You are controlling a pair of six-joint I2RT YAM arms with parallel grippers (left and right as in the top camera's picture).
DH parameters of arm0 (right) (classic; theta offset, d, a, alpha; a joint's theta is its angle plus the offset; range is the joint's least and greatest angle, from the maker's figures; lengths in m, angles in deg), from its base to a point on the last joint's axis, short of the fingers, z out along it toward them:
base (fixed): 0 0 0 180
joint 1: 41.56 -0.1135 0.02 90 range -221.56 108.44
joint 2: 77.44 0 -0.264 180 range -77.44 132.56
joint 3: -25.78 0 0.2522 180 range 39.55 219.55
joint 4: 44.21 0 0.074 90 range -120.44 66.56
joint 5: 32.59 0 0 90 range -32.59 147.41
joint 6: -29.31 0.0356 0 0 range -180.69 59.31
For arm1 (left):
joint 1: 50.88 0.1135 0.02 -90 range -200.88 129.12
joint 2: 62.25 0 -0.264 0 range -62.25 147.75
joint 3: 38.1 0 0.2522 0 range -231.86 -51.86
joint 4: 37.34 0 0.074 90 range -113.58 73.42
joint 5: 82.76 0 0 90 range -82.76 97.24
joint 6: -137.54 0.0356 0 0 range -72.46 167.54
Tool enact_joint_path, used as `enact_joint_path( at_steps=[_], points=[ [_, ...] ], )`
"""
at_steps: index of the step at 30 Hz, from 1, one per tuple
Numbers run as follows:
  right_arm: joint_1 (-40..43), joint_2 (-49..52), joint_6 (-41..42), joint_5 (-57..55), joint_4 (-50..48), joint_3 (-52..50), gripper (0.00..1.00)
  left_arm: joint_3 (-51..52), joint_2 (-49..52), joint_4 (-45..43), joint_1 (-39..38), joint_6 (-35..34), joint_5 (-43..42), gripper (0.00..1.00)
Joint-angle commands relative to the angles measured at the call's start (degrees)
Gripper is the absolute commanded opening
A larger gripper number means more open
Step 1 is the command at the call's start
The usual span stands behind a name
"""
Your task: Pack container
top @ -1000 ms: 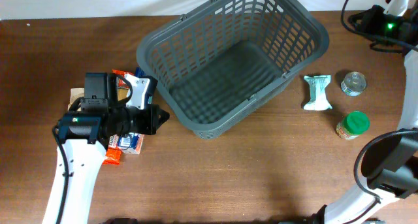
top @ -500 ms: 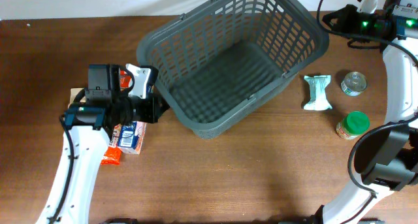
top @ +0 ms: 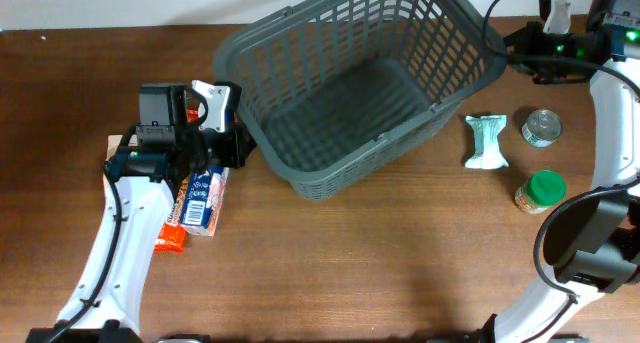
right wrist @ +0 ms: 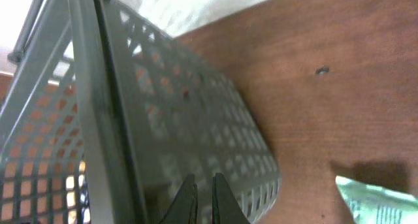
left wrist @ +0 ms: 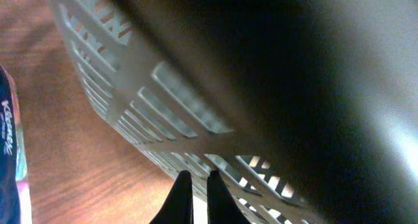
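Note:
The dark grey lattice basket (top: pixel 350 93) stands at the table's far middle, turned at an angle and with nothing in it. My left gripper (top: pixel 238 145) is at the basket's left wall, below the rim. In the left wrist view its fingers (left wrist: pixel 194 188) are closed together with their tips right at the slotted wall (left wrist: pixel 163 100). My right gripper (top: pixel 497 49) is at the basket's far right corner. In the right wrist view it (right wrist: pixel 199 191) is shut, its tips against the outer wall (right wrist: pixel 196 119).
A blue and white Kleenex pack (top: pixel 205 198) and an orange packet (top: pixel 170 239) lie under my left arm. A white and teal packet (top: pixel 487 141), a tin can (top: pixel 541 128) and a green-lidded jar (top: pixel 541 191) stand right of the basket.
My left gripper has moved toward the far side along the basket's left wall. My right gripper has swung left to the basket's right corner. The basket has shifted slightly away and turned.

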Motion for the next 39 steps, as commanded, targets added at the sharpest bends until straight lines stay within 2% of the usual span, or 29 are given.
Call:
enact_joint_path(
  at_steps=[1,11,18,26,29,31,32,34,36,39],
  points=[
    [-0.48,0.5,-4.9,4.15,1.81,0.85,0.04,0.52,0.48,-2.12,-0.02,-2.97,-0.22,0.02],
    [-0.48,-0.22,-9.42,5.73,3.89,0.85,0.04,0.46,0.57,-5.95,0.24,-6.01,-0.22,0.02],
    [1.9,-1.25,-5.38,5.86,-2.25,1.49,0.04,0.46,0.57,1.4,2.73,-6.34,2.16,0.02],
    [2.38,-2.21,-4.0,5.84,-0.33,13.57,0.04,-2.84,0.55,6.84,10.6,-6.14,2.21,0.03],
    [1.68,-2.4,-4.04,2.89,5.07,19.43,0.04,-4.28,0.55,8.44,12.52,-5.27,2.84,0.09],
    [0.7,-2.4,-4.15,-2.91,9.97,23.32,0.04,-4.87,0.55,9.86,13.35,-5.18,5.29,0.13],
    [0.09,-2.4,-4.57,-6.21,12.02,24.7,0.05,-5.01,0.55,10.6,13.66,-5.05,6.67,0.18],
    [-1.42,-2.4,-6.38,-13.0,15.91,26.77,0.15,-5.01,0.55,12.15,13.99,-5.03,10.51,0.28],
    [-3.52,-2.4,-9.57,-17.35,18.4,27.21,0.34,-5.01,0.55,13.53,13.99,-5.03,14.84,0.37],
    [-6.58,-2.19,-14.29,-19.39,19.85,27.15,0.57,-5.01,0.55,14.47,13.99,-5.03,20.02,0.58]
  ],
)
